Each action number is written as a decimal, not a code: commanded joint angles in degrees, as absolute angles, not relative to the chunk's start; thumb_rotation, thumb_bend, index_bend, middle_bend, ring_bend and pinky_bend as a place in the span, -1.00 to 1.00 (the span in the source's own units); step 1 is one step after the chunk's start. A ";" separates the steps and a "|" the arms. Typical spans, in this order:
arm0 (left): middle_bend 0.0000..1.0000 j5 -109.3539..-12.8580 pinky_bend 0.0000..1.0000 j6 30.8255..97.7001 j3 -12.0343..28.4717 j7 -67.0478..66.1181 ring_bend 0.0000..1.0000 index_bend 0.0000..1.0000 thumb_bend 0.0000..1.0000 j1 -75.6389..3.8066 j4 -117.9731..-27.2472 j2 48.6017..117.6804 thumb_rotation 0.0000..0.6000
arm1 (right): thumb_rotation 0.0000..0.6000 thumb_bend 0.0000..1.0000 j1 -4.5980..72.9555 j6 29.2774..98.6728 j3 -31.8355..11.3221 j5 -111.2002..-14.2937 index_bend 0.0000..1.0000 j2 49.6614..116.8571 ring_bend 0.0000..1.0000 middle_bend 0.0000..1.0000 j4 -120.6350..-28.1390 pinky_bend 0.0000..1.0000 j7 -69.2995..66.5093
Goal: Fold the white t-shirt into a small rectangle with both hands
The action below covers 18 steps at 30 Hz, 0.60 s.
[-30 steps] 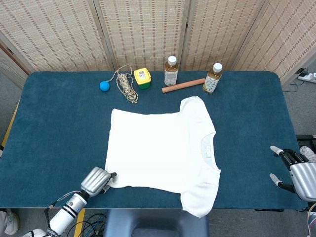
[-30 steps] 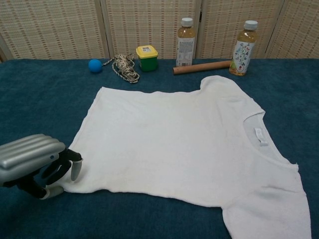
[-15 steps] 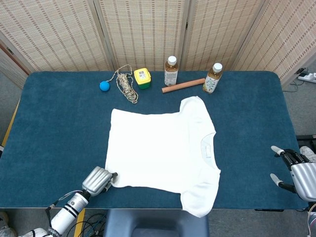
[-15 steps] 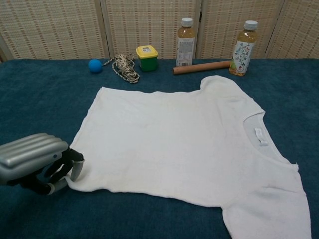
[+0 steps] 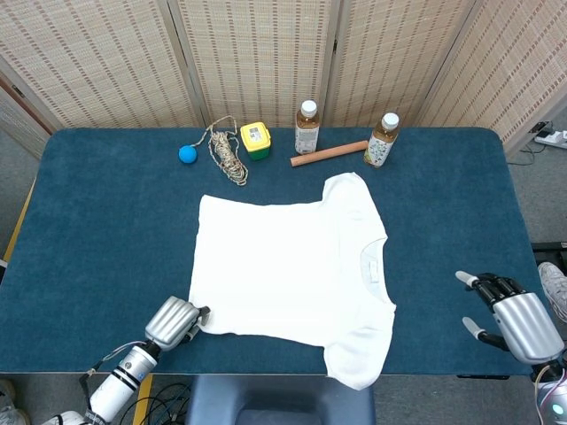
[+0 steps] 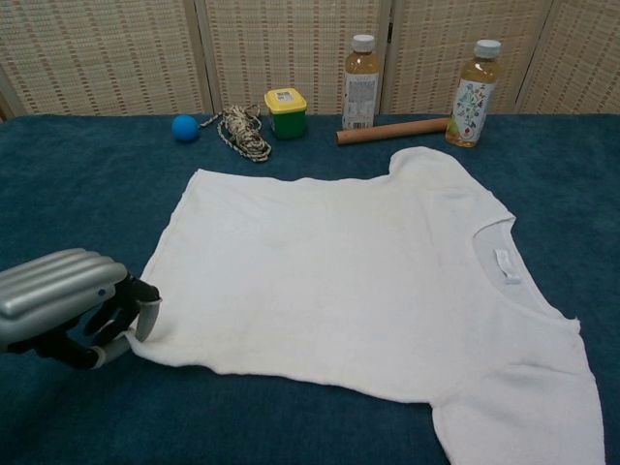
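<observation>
The white t-shirt (image 5: 288,274) lies flat on the blue table (image 5: 106,230), collar to the right and hem to the left. In the chest view the t-shirt (image 6: 358,281) fills the middle. My left hand (image 6: 68,305) sits at the near-left hem corner, fingers curled, pinching that corner between thumb and fingertips (image 6: 143,315); the corner is raised slightly off the cloth. The head view shows the same left hand (image 5: 173,320) at the shirt's edge. My right hand (image 5: 509,319) hovers over the table's near-right edge with fingers spread, holding nothing, well clear of the sleeve. The chest view does not show it.
Along the far edge stand a blue ball (image 5: 187,154), a coil of rope (image 5: 228,152), a yellow-green box (image 5: 256,140), two drink bottles (image 5: 306,127) (image 5: 382,140) and a wooden rod (image 5: 329,153). Woven screens stand behind the table.
My left hand closed in on the hem corner and drew it up slightly. My right hand moved inward from the table's right edge toward the shirt.
</observation>
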<state>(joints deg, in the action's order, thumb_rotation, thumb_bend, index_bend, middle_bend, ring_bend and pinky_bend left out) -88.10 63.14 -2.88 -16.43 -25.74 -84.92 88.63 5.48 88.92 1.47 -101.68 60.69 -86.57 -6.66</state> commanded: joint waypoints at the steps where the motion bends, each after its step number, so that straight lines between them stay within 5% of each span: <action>1: 0.57 -88.29 0.89 63.68 -2.84 -16.39 0.46 0.19 -0.01 -25.57 -84.80 88.96 1.00 | 1.00 -0.47 6.54 88.13 2.63 -104.08 -0.58 61.64 -0.29 -0.14 -86.12 -0.25 -5.25; 10: 0.59 -88.82 0.92 65.56 -2.84 -15.27 0.47 0.21 0.09 -24.84 -84.34 89.56 1.00 | 1.00 -0.47 9.36 84.97 4.57 -109.24 -0.42 66.47 0.37 0.32 -80.83 0.54 -0.83; 18: 0.61 -88.72 0.94 67.31 -2.71 -14.61 0.49 0.23 0.09 -23.82 -83.94 90.23 1.00 | 1.00 -0.48 11.74 83.45 6.26 -112.59 -0.18 72.41 0.71 0.64 -75.25 0.95 -0.97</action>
<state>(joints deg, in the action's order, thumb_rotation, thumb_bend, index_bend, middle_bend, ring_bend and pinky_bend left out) -88.75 67.28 -2.73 -14.64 -23.85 -83.92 90.21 11.17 83.94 5.76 -111.95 71.54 -76.14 -0.89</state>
